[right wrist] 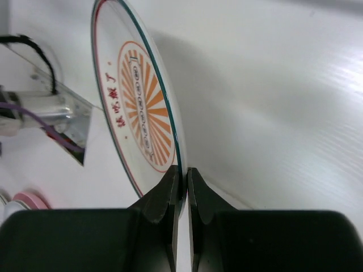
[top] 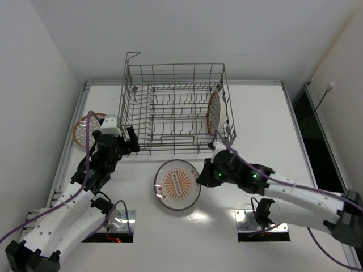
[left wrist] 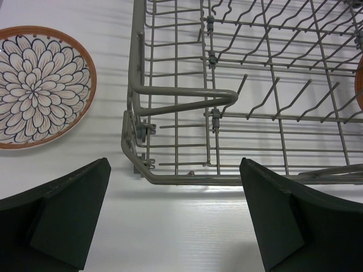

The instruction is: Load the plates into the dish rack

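The white plate with the orange sunburst centre (top: 177, 185) (right wrist: 142, 102) is held above the table just in front of the dish rack (top: 170, 107) (left wrist: 255, 85). My right gripper (top: 202, 173) (right wrist: 182, 180) is shut on its right rim. One lattice plate (top: 214, 111) stands upright between the tines at the rack's right end. Another patterned plate (top: 85, 129) (left wrist: 39, 88) lies flat on the table left of the rack. By the rack's near left corner, my left gripper (top: 129, 141) (left wrist: 174, 170) hangs open, with nothing between its fingers.
The rack's tall wire sides and a looped handle (left wrist: 187, 96) rise close ahead of the left gripper. Both arm bases (top: 108, 222) (top: 261, 222) sit at the near table edge, with purple cables trailing. White walls close in on the left and back.
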{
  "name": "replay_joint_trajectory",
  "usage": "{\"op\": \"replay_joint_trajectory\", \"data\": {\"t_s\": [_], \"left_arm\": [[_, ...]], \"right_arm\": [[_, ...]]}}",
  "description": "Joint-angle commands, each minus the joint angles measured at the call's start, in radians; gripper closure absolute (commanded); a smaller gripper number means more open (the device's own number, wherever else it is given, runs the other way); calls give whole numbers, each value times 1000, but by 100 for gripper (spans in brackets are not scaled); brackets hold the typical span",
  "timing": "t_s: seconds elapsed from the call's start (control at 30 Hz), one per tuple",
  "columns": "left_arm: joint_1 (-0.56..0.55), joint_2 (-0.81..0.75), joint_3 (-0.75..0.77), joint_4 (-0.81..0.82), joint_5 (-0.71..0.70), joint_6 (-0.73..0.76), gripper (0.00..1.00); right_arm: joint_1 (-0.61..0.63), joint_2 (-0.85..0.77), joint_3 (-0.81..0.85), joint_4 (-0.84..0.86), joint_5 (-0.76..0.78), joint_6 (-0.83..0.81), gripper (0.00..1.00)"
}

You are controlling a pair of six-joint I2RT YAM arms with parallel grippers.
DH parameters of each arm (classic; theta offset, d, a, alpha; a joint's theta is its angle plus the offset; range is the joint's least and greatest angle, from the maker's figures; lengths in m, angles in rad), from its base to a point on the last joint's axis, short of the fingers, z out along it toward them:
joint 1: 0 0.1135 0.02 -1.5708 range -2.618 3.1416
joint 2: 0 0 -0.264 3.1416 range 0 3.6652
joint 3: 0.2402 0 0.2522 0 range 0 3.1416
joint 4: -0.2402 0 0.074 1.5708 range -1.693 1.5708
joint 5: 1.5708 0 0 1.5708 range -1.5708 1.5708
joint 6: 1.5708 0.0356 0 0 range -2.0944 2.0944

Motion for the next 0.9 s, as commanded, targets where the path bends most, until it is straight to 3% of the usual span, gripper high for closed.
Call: {"op": "replay_joint_trajectory", "data": {"t_s": [0.0, 0.23, 0.6, 0.7, 0.87], "left_arm": [[-9, -11, 29, 9, -15, 11, 1], [-9, -11, 29, 9, -15, 11, 1], [-9, -20, 29, 9, -15, 2, 1], [-9, -20, 29, 9, -15, 2, 1], [-9, -20, 29, 9, -15, 2, 1]], "right_arm": [[8, -160, 129, -218, 124, -70, 100], [8, -148, 540, -517, 325, -199, 100], [-11, 181, 1239, -879, 903, -347, 100], [-20, 318, 1355, -926, 1007, -374, 100], [-87, 418, 1345, -808, 1049, -444, 100]]}}
